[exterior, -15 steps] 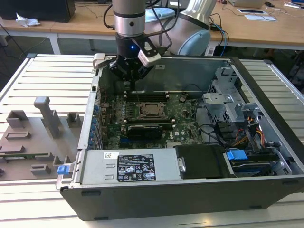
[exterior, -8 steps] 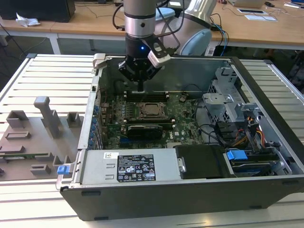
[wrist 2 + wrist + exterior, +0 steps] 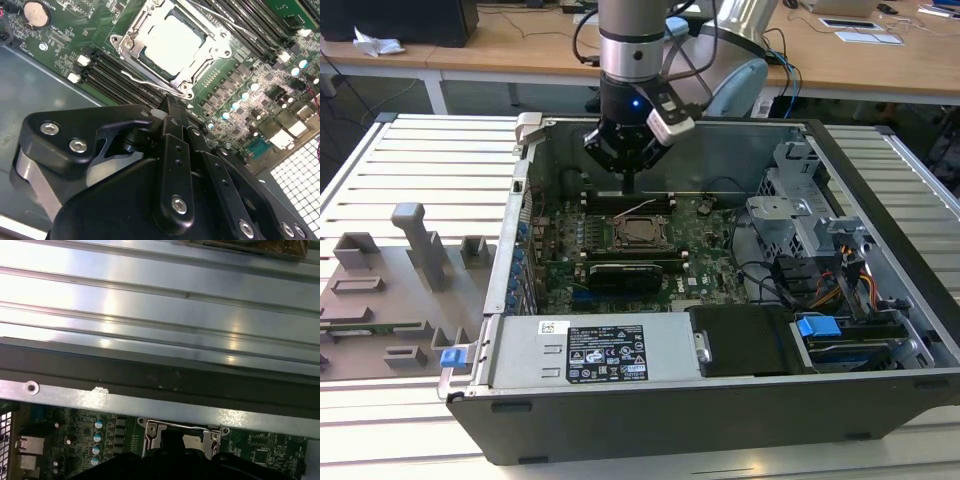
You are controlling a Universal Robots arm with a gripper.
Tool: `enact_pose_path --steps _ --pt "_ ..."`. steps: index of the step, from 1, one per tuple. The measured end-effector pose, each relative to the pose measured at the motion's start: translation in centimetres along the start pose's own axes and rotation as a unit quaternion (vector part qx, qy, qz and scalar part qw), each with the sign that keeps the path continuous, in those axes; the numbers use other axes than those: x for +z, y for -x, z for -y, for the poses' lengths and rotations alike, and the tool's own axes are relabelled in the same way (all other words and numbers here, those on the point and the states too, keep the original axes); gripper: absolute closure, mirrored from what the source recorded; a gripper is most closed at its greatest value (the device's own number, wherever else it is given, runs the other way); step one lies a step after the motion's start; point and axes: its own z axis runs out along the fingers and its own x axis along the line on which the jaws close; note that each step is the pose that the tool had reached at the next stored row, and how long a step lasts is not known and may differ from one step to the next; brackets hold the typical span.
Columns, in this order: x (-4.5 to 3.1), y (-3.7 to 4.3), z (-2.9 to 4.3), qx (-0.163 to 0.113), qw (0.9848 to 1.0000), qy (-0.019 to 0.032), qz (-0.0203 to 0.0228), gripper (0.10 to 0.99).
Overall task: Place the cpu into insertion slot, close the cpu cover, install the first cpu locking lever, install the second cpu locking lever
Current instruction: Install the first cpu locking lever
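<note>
Cpu [image 3: 172, 42] sits in insertion slot [image 3: 142, 53] just beyond the tool [image 3: 170, 102] tips, cpu cover [image 3: 211, 52] down over it — tool pressed together, empty; locking levers [image 3: 137, 80] lie alongside, latching unclear.

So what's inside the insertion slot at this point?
The cpu lies in it, its pale metal top showing through the window of the cpu cover, which lies over the chip's edges. The pin field beneath is covered and cannot be seen.
</note>
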Motion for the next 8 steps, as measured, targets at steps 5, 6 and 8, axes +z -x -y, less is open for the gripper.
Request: enact_pose_path --steps 5,6,8 --pt "0.11 0.00 0.01 0.042 0.9991 0.0032 -0.0016 0.980" --pt "0.12 0.00 0.04 0.044 0.9990 0.0048 -0.0016 0.980" --pt "0.20 -0.02 0.15 0.049 0.9987 0.0086 -0.0016 0.980"
